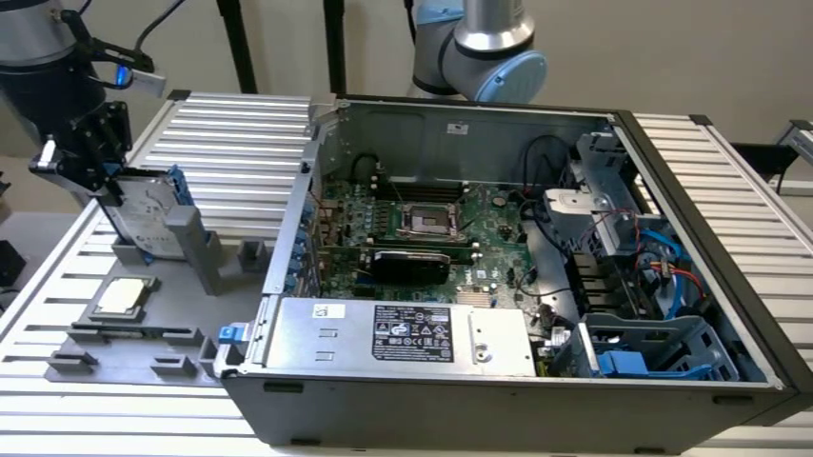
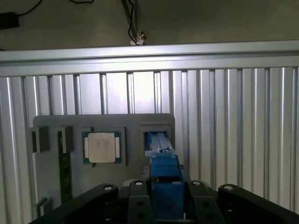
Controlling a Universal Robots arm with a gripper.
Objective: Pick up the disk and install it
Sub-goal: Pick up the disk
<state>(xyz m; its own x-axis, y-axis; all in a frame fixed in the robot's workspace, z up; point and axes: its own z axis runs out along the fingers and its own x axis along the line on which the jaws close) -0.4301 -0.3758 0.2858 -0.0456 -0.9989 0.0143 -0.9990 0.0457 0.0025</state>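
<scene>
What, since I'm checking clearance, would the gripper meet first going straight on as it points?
The disk, standing on edge in its grey holder directly below the gripper; whether they touch is unclear.

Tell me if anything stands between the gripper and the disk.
Nothing visible does. The gripper sits right at the top of the flat silver-grey metal hard drive with its blue plastic bracket, which stands upright in the grey holder.

flat rectangular silver-grey metal hard drive (image 1: pixel 140 214) framed by bright blue plastic bracket: standing upright on edge, not flat. lower end seated in slot of grey plastic stand (image 1: pixel 190 249), at exterior view's left, outside open computer case (image 1: pixel 508 129). silver face visible in exterior view; wrist view gives blue bracket edge-on (image 2: pixel 164 170).
</scene>
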